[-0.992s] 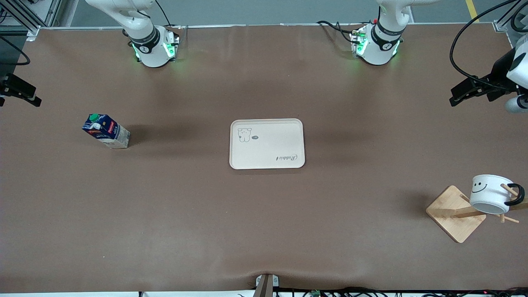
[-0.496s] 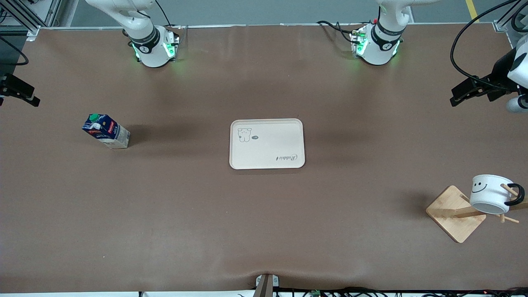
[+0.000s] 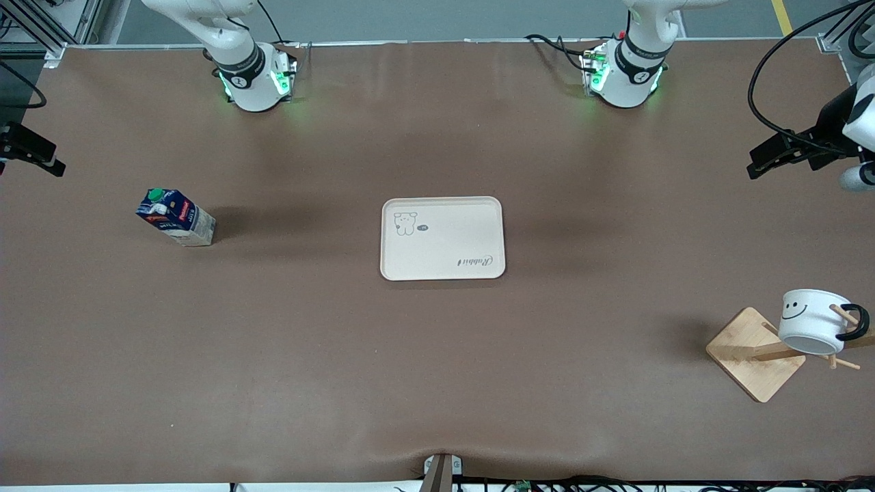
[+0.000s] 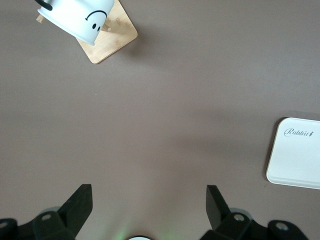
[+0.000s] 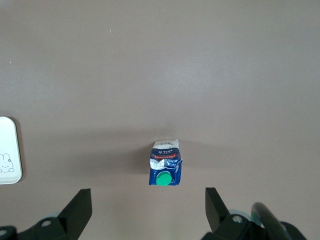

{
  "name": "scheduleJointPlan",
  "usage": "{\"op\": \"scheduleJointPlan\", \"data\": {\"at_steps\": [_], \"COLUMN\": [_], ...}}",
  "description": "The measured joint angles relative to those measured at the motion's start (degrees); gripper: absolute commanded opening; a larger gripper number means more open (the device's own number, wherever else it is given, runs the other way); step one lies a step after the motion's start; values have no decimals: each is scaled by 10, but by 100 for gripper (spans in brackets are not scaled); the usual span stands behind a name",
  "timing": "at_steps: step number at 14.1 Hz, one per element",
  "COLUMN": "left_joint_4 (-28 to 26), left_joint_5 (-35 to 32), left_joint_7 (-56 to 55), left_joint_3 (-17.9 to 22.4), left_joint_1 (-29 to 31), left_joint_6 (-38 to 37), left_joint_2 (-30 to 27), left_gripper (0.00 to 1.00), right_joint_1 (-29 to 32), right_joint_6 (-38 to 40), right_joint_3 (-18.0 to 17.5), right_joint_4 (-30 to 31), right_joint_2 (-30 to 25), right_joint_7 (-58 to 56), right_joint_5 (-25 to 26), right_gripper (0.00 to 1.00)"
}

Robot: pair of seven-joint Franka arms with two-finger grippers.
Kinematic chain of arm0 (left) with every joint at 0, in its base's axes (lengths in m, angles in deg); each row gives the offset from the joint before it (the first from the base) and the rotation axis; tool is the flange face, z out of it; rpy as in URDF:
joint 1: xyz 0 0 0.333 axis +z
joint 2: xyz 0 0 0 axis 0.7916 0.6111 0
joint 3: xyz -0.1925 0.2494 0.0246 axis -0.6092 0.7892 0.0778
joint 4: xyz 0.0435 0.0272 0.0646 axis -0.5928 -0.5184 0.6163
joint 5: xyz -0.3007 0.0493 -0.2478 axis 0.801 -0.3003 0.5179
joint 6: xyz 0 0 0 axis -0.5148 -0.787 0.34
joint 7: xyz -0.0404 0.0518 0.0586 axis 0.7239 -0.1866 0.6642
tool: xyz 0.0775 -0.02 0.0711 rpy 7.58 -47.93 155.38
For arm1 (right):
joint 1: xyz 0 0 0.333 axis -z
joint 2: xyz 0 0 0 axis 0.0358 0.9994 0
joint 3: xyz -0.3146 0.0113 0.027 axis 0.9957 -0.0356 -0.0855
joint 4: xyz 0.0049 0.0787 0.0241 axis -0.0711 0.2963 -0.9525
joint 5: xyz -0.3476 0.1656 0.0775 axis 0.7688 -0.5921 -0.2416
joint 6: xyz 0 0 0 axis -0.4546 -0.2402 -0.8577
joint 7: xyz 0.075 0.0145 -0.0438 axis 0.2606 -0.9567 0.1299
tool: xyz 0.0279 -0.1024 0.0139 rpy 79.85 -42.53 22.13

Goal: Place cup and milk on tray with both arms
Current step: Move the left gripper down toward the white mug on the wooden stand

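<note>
The cup [image 3: 812,320] hangs tilted on a peg of a wooden rack at the left arm's end of the table, nearer the front camera than the tray; it also shows in the left wrist view [image 4: 82,20]. The milk [image 3: 176,217] stands upright toward the right arm's end, and it shows in the right wrist view [image 5: 165,169]. The tray [image 3: 443,238] lies empty mid-table, with only its edge in the wrist views [image 4: 297,152] [image 5: 7,150]. My left gripper [image 3: 757,162] [image 4: 148,189] is open, high over the table's end. My right gripper [image 3: 55,166] [image 5: 148,191] is open, high above the milk's end.
The rack's square wooden base [image 3: 755,353] [image 4: 112,37] sits under the cup, with pegs sticking out past the mug. Both arm bases [image 3: 256,78] [image 3: 622,75] stand at the table's back edge. A camera mount [image 3: 441,471] is at the front edge.
Both grippers have drifted slightly outward toward their ends of the table. The cup, milk and tray have not moved.
</note>
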Motion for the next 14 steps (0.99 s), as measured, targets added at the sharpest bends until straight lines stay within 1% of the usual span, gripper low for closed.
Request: {"op": "scheduleJointPlan", "data": {"at_steps": [5,14], "left_joint_4": [1,1], "left_joint_5": [0,0], "left_joint_7": [0,0], "left_joint_3": [2,3], "left_joint_1": [1,22], "left_joint_6": [7,6], "left_joint_2": [28,36], "left_gripper": [100,100], "right_joint_1": [0,0], "right_joint_6": [0,0], "right_joint_3": [0,0], "right_joint_4": [0,0], "right_joint_2": [0,0], "right_joint_7": [0,0], "right_joint_5": [0,0], "right_gripper": [100,100]}}
